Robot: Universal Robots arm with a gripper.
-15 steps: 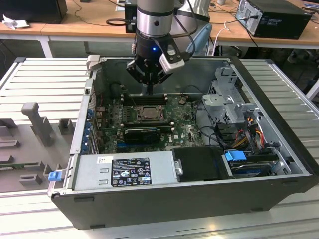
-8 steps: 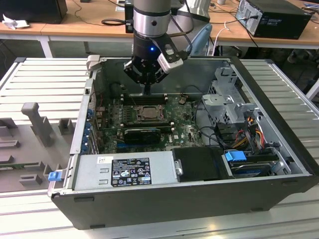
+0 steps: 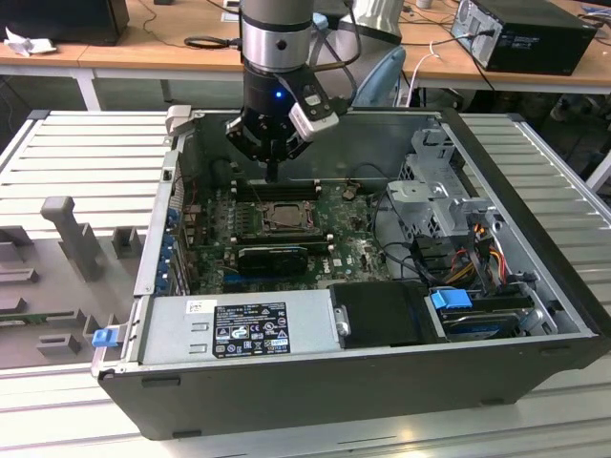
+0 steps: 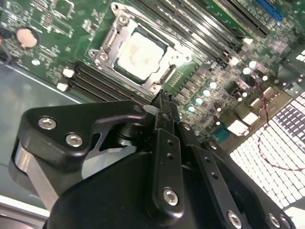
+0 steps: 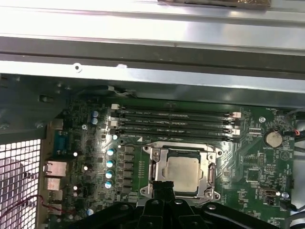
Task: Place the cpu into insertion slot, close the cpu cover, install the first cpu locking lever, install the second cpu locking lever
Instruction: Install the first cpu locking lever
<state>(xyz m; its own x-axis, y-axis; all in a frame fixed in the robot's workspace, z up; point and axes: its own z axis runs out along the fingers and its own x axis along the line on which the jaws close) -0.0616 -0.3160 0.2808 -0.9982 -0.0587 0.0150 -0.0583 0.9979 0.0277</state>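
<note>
While the cpu (image 5: 183,174) lies socketed, the closed, empty hand (image 5: 162,186) hovers just beside.

cpu (image 5: 182,172): pale beige-silver | cpu cover (image 5: 156,164): silvery | circuit board (image 5: 248,167): green | fingers (image 4: 164,138): black | coin cell (image 5: 273,139): silver | capacitors (image 5: 110,163): light blue tops | memory slots (image 5: 174,121): black, white clips | case grille (image 5: 19,181): white square mesh | surface (image 3: 86,143): pale grey, ribbed

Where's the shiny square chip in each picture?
Exterior view: chip in the middle of the green board, near the hand.
First wrist view: chip in its metal frame, just past the hand.
Second wrist view: chip in the same frame, past the hand.
Shared landmark: long black slots beside it.
</note>
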